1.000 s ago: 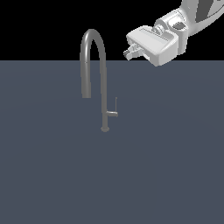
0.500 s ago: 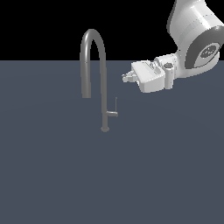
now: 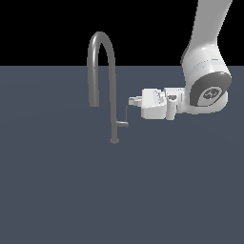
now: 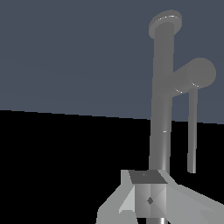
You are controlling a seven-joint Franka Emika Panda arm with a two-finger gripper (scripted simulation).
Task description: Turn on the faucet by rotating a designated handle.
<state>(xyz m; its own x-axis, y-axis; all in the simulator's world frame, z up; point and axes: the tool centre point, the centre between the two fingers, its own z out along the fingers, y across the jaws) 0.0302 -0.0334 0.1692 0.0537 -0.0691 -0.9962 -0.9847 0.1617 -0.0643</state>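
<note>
1. We see the faucet (image 3: 101, 86) standing upright on the dark grey surface (image 3: 57, 190), its arched spout turned down toward the exterior view's left.
2. The handle (image 3: 124, 119) juts from the low part of the stem toward the exterior view's right, with its thin rod rising from the stub's end.
3. Our arm (image 3: 206, 71) comes down from the upper right of the exterior view, bends at the wrist, and lies level, pointing toward the faucet.
4. The end effector (image 3: 132, 101) sits just beside the top of the rod, at or almost touching it.
5. The end effector is clenched; the wrist view shows both fingers closed together in front of the stem.
</note>
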